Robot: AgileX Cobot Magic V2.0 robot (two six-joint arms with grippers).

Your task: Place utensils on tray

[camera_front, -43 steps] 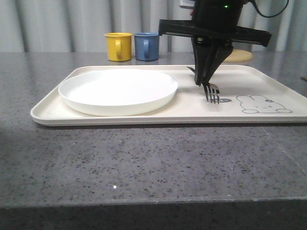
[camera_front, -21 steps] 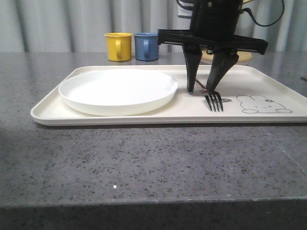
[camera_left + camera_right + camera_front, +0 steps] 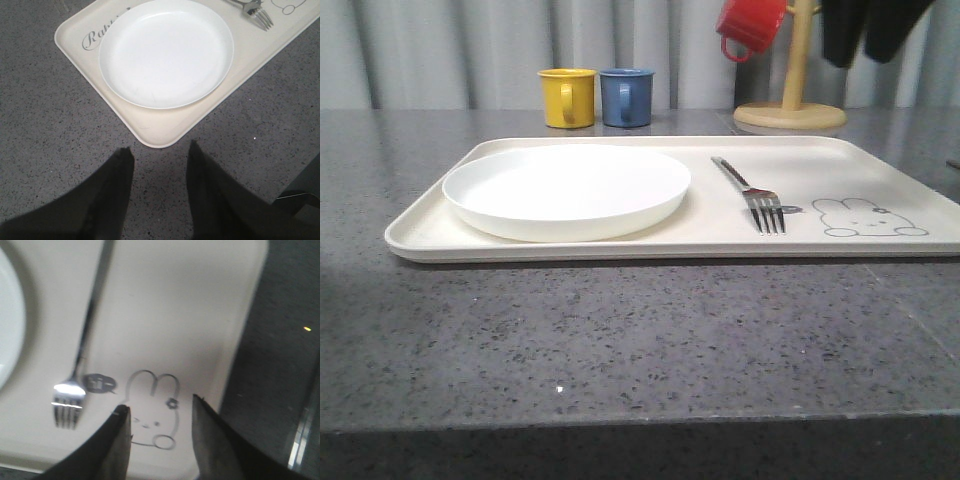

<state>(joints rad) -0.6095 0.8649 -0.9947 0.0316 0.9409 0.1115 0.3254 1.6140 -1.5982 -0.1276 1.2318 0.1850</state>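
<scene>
Right gripper (image 3: 159, 422): jaws apart, empty, hanging above rabbit drawing (image 3: 152, 410). Left gripper (image 3: 160, 172): jaws apart, empty, over table off tray corner. Fork (image 3: 752, 196) lies flat on tray (image 3: 620, 245), just beside plate (image 3: 565, 190), tines toward front edge. Judgement: fork placed; you lift clear straight up, avoid nudging handle. Fork shiny thin metal, likely slides easily on smooth cream tray; plate shallow, round, white.

Fork (image 3: 757, 197) released and left flat on tray (image 3: 620, 240), right gripper (image 3: 159, 412) opened and raised well clear
</scene>
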